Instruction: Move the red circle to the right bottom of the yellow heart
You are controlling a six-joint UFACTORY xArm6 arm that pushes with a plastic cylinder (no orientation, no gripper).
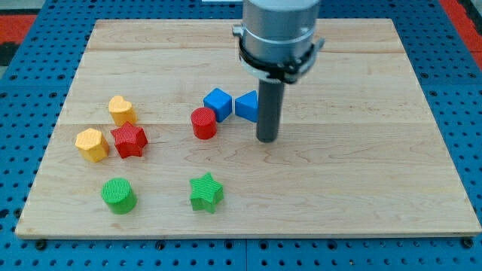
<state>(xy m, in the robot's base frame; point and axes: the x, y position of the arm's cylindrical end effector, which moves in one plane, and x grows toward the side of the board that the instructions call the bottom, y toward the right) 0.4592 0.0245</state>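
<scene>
The red circle [203, 123] stands near the board's middle, touching the lower left of a blue cube [218, 102]. The yellow heart [121, 110] sits at the view's left, well to the left of the red circle. My tip [266, 139] rests on the board to the right of the red circle, apart from it, just below a blue triangle [247, 105] that the rod partly hides.
A yellow hexagon [92, 144] and a red star [129, 140] lie below the yellow heart. A green circle [119, 196] and a green star [205, 192] lie near the view's bottom. The wooden board [376, 173] sits on a blue perforated table.
</scene>
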